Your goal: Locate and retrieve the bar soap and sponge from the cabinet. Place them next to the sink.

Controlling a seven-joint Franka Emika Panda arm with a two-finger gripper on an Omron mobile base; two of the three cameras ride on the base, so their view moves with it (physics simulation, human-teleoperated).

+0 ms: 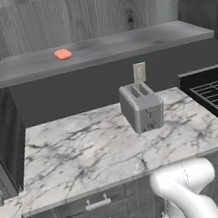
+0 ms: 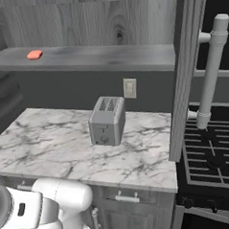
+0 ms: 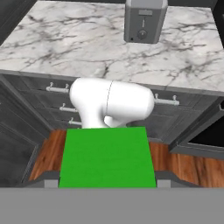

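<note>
One of the two items, the sponge (image 3: 107, 157), is sitting right at the gripper (image 3: 107, 186) in the hand view, its green face spreading across the space between the fingertips. The jaws look to be clamped on it, though the pads themselves are hidden behind the block. The hand is hanging low in front of the drawers (image 3: 57, 89), with wooden floor (image 3: 183, 164) beneath.

The bar soap (image 1: 63, 54) is lying flat on the cabinet (image 1: 101, 51) shelf, toward its left end, well apart from everything else. The toaster (image 1: 142, 107) is standing on the marble counter (image 1: 88, 150), the stove (image 2: 210, 154) to its right.

The sink is not appearing in these views, so the base probably needs to be driving toward it. Judged advice: keep the grip steady while carrying, lift the sponge clear of the counter edge before swinging over, and set it down flat on the marble beside the basin rather than dropping it. The soap fetch remains.
</note>
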